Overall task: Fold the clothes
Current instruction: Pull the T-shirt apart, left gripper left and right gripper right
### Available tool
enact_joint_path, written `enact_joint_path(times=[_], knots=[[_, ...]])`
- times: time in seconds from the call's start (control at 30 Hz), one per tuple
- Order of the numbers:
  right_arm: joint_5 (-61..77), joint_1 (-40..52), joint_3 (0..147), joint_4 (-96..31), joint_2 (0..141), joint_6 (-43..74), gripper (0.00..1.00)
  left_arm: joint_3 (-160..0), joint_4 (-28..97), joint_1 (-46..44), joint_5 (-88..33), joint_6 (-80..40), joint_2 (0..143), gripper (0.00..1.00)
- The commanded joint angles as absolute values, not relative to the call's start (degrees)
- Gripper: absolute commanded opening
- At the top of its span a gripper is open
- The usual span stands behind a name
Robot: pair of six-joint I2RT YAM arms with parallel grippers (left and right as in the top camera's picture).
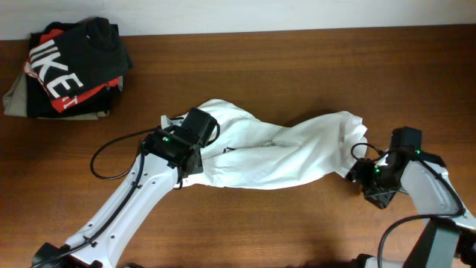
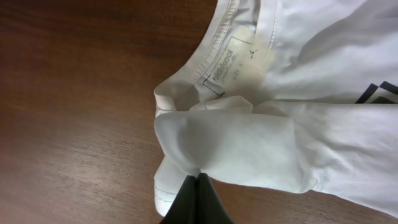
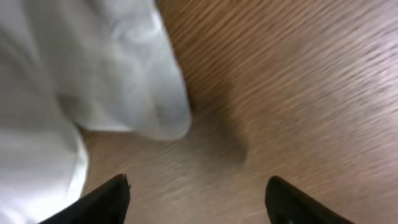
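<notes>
On the counter (image 1: 312,67), mid-way, white T-shirt (image 1: 282,152) lying crumpled lengthwise. Near the collar (image 2: 214,56), fold of it pinched, seemingly, in shut left jaws. At the far end, right jaws wide and empty, cloth just ahead, not between them

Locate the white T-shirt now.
Overhead, the white T-shirt lies crumpled mid-table, between the left gripper pinching its collar end and the open right gripper.
</notes>
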State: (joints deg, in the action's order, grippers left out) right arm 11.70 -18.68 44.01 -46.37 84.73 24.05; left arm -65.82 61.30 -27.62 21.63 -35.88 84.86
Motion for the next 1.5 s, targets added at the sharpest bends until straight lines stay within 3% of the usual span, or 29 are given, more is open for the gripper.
enact_joint_path(times=[0.0,0.17,0.37,0.43,0.53,0.6,0.8,0.93,1.07,1.33,1.47], knots=[[6.4,-17.2,44.0,-44.7,85.7,24.1,0.66,-65.8,60.4,-27.6,21.8,-36.6,84.5,0.01],[-3.4,-7.8,44.0,-42.2,85.7,30.8,0.67,-65.8,59.5,-27.6,21.8,-36.6,84.5,0.01],[-5.0,-7.9,44.1,-38.3,93.8,30.8,0.64,-65.8,59.4,-27.6,21.8,-36.6,84.5,0.01],[-5.0,-7.9,44.2,-38.1,94.7,31.0,0.52,-65.8,59.2,-27.6,21.8,-36.6,84.5,0.01],[-5.1,-7.9,46.5,-41.8,94.5,32.3,0.18,-65.8,58.9,-27.6,21.9,-36.6,84.5,0.01],[-5.0,-7.9,49.2,-45.1,94.3,33.5,0.04,-65.8,58.8,-27.6,21.9,-36.6,84.5,0.01],[-5.0,-7.9,56.6,-55.2,83.1,33.5,0.04,-67.7,59.5,-27.6,22.3,-35.9,80.6,0.01],[-5.0,-7.9,69.1,-65.8,63.8,30.4,0.04,-78.2,63.2,-27.6,25.8,-30.3,62.4,0.01],[-4.7,-7.9,82.9,-74.4,57.6,30.6,0.04,-88.9,67.1,-27.6,30.7,-30.3,49.6,0.01],[0.5,-7.9,84.2,-75.5,52.5,34.6,0.04,-102.5,75.1,-27.6,31.0,-30.3,46.9,0.01],[-3.4,-7.9,87.8,-73.9,49.7,34.6,0.04,-110.7,77.7,-27.6,39.8,-29.9,46.9,0.01]])
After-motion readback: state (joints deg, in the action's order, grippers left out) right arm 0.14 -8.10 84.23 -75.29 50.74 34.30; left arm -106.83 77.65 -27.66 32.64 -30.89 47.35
